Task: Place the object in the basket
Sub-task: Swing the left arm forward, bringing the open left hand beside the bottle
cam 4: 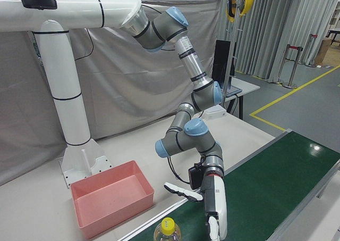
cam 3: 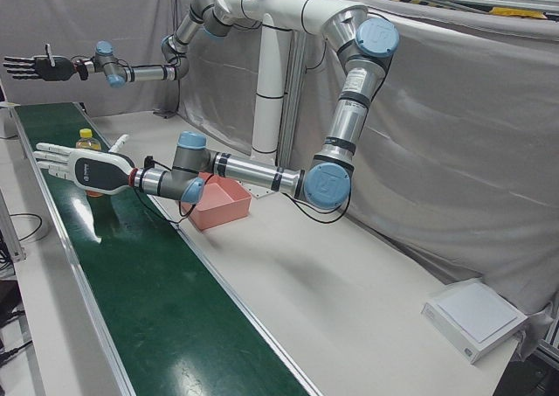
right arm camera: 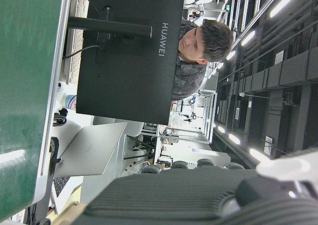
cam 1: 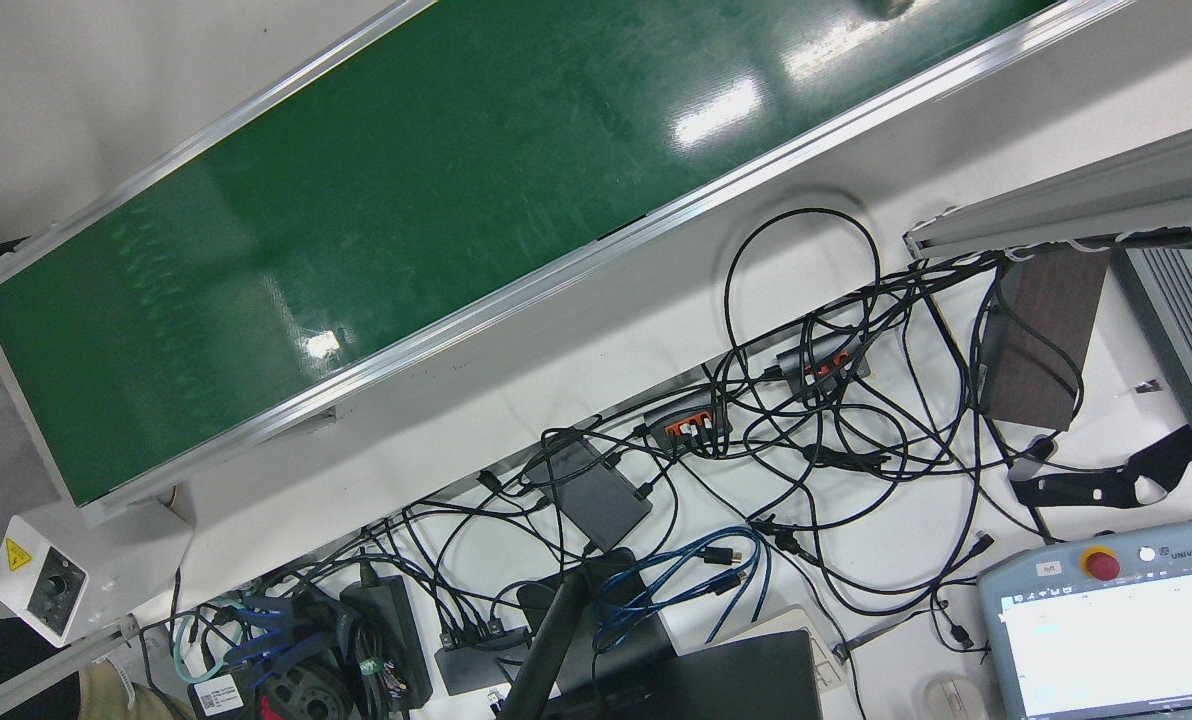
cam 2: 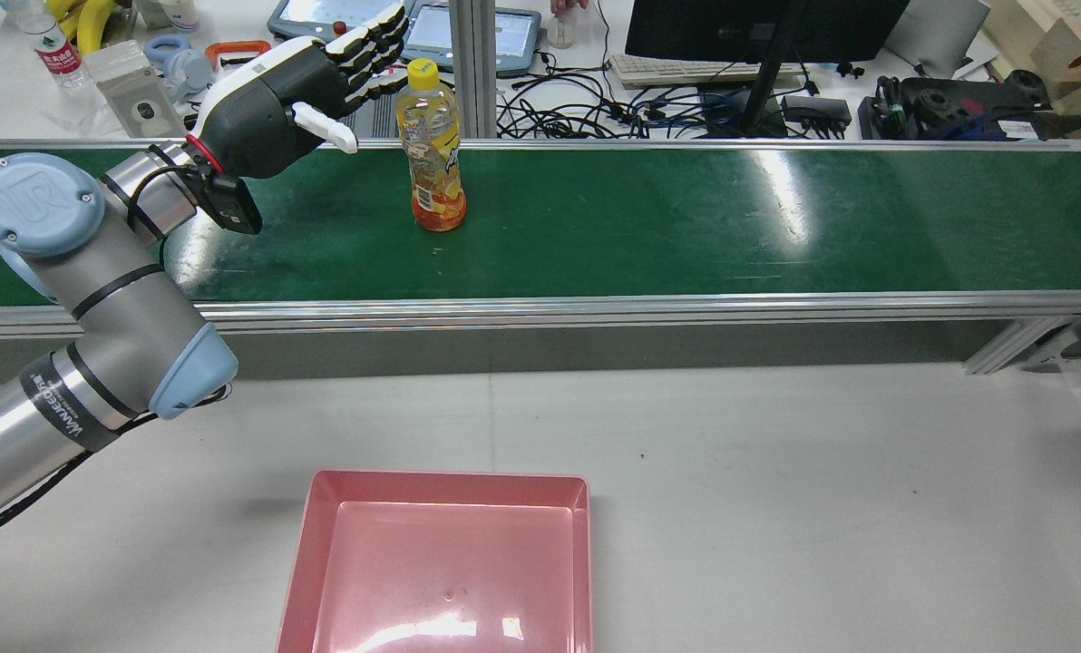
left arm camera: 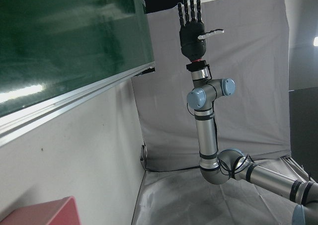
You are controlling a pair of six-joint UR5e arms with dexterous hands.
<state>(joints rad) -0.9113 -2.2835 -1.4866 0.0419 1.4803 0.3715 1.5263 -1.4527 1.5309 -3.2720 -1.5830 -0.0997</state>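
1. Presently we list one bottle: yellow cap, orange drink, upright on the green belt, toward its far edge. It is not yet grasped.
2. We list one basket: pink, empty, on the white table on the robot's side of the belt, well apart from the bottle.
3. Left hand: over the belt just beside the bottle, fingers straight and spread, thumb out, holding nothing. In the rear view the fingertips lie near the cap; we cannot tell whether they touch it.
4. Right hand: raised past the far end of the belt, well apart from the bottle, fingers spread, holding nothing.
5. Progress, as we judge it: nothing delivered. The approach looks nearly complete; grasp, lift, carry across the belt rail and release into the basket all remain.
6. Risk noted: a tall, narrow bottle may tip if nudged before the fingers close.
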